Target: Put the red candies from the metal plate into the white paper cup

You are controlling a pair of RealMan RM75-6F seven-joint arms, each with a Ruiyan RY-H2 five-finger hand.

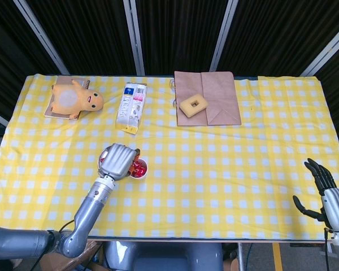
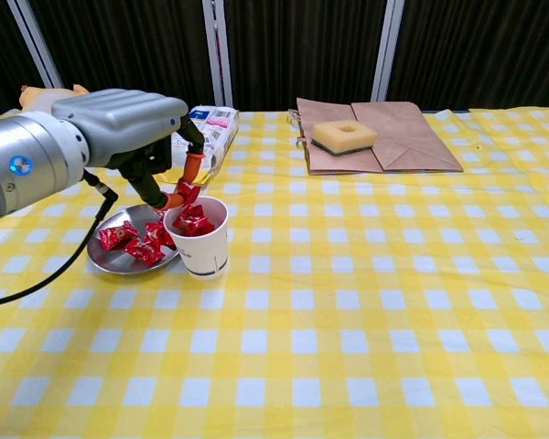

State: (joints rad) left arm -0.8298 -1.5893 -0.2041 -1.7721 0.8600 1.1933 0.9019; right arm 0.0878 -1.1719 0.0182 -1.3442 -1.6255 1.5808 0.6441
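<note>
My left hand (image 2: 133, 128) (image 1: 118, 160) hovers over the white paper cup (image 2: 199, 240) and pinches a red candy (image 2: 185, 191) just above the cup's rim. Several red candies lie inside the cup. More red candies (image 2: 133, 243) lie on the metal plate (image 2: 110, 260), which touches the cup's left side. In the head view the hand hides most of the plate and part of the cup (image 1: 139, 170). My right hand (image 1: 321, 190) hovers over the table's front right corner, fingers spread, holding nothing.
A yellow plush toy (image 1: 76, 99) lies on a book at the back left. A white snack bag (image 1: 131, 107) lies behind the plate. A brown paper bag (image 1: 208, 97) with a sponge (image 1: 192, 105) on it sits at the back centre.
</note>
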